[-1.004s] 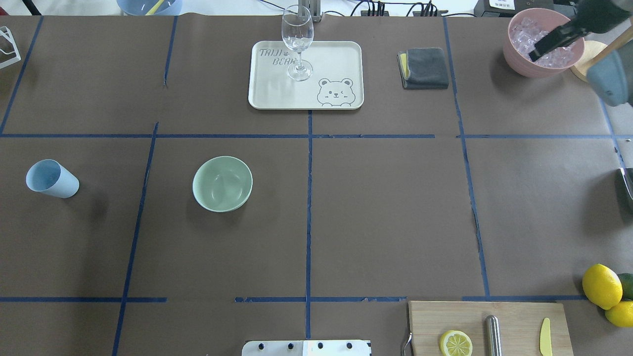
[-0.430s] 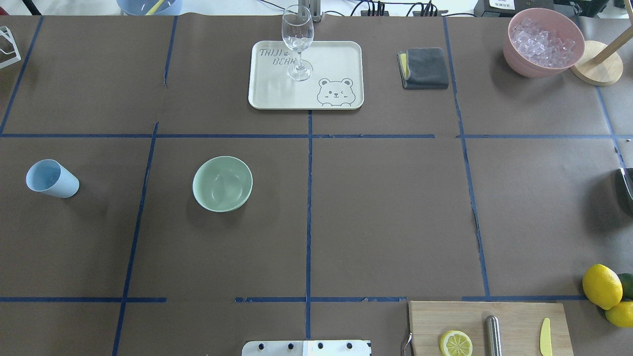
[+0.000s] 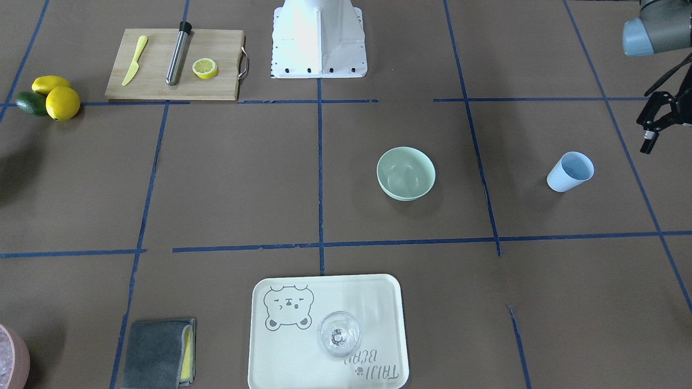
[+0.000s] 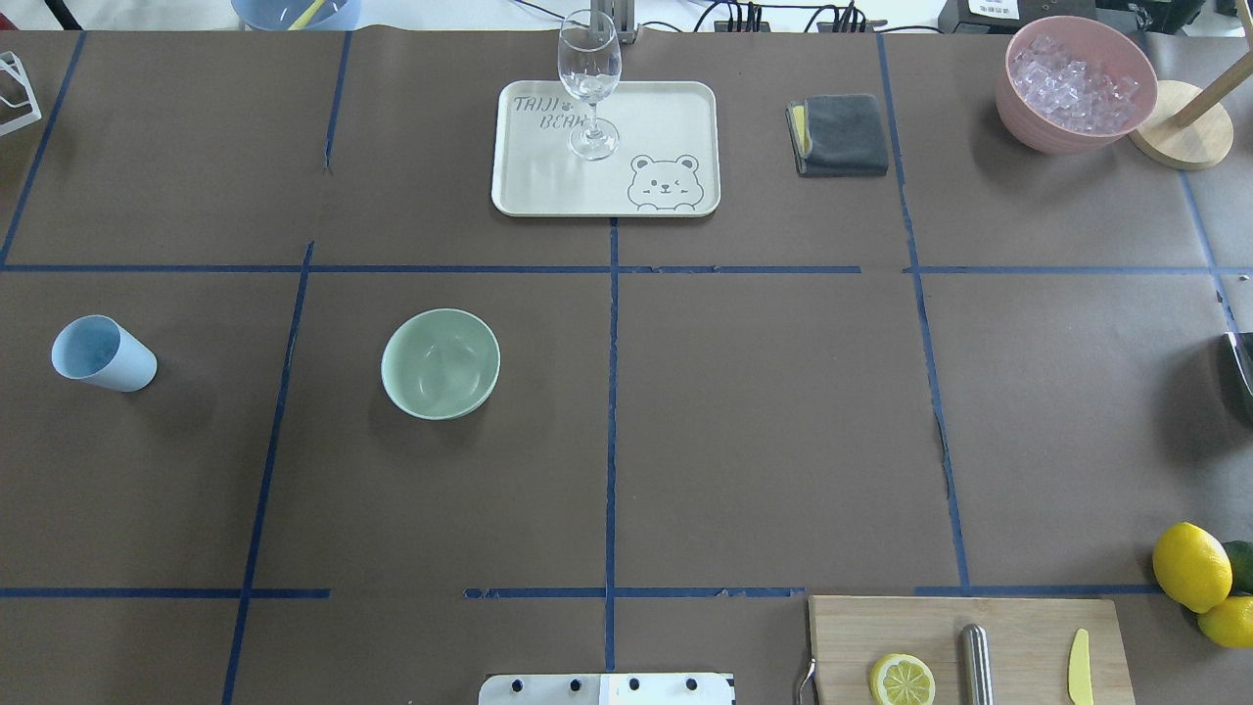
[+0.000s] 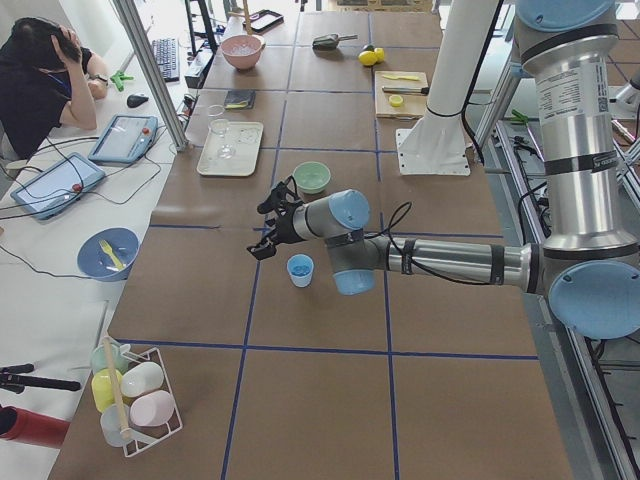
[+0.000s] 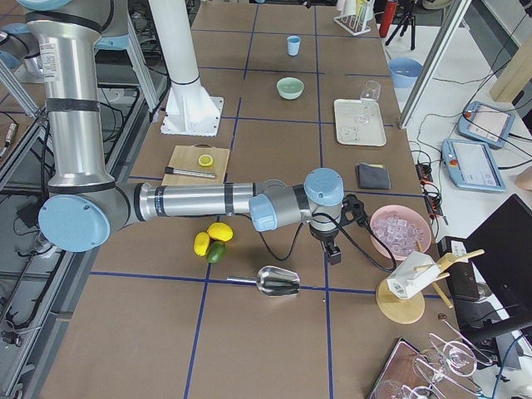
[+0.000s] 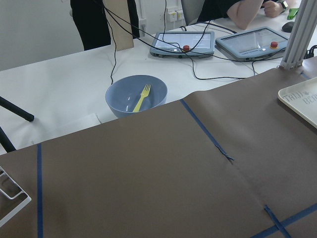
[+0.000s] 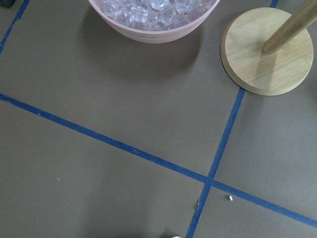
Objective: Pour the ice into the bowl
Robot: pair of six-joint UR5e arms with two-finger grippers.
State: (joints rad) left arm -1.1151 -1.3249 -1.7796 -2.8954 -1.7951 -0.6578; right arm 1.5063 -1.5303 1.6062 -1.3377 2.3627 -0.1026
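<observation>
The mint-green bowl stands empty left of the table's middle, right of it in the front view. The ice fills a pink bowl at the far right corner, and shows at the top of the right wrist view. My left gripper hovers open and empty above the table beside a light blue cup. My right gripper shows only in the right side view, beside the pink bowl; it is open.
A tray with a wine glass stands at the back middle, a grey cloth to its right. A wooden stand, a metal scoop, lemons and a cutting board lie on the right.
One second ago my right arm and gripper hung over the pink bowl in the overhead view. They have since left that view. The bowl, cup and ice have not moved.
</observation>
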